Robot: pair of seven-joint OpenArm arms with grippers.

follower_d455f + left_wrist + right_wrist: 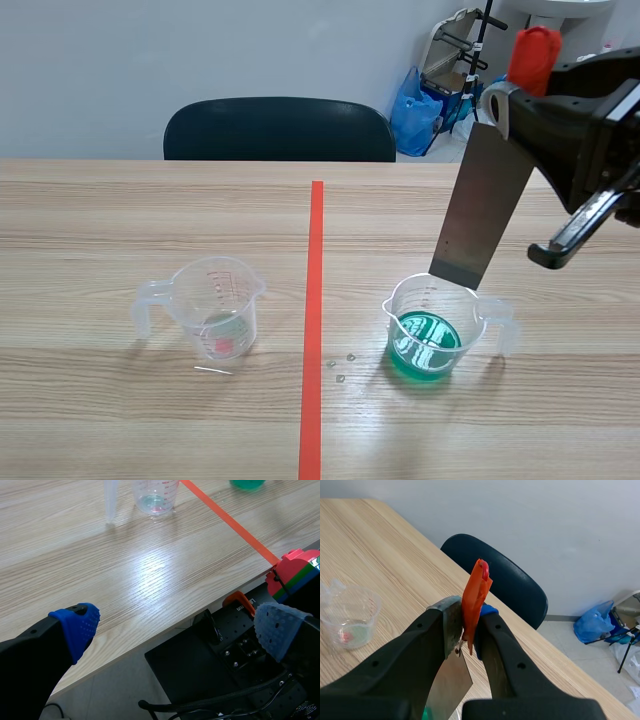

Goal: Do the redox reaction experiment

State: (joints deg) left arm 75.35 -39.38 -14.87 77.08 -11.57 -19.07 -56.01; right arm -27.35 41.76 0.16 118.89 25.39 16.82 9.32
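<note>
The right gripper [465,626] is clamped on the metal strip [482,205]; its lower end seems to hang just above the green beaker [405,312], not yet dipped; the near-empty beaker [215,305] stands well apart from the green one; the left gripper [180,627] gapes idle; the reaction itself looks still to come.

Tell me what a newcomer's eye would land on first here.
The flat grey metal sheet, clamped in the right gripper, hangs tilted with its lower edge at the rim of the clear plastic measuring cup of green liquid. Across the orange-red tape line stands a second, nearly empty clear cup.
</note>
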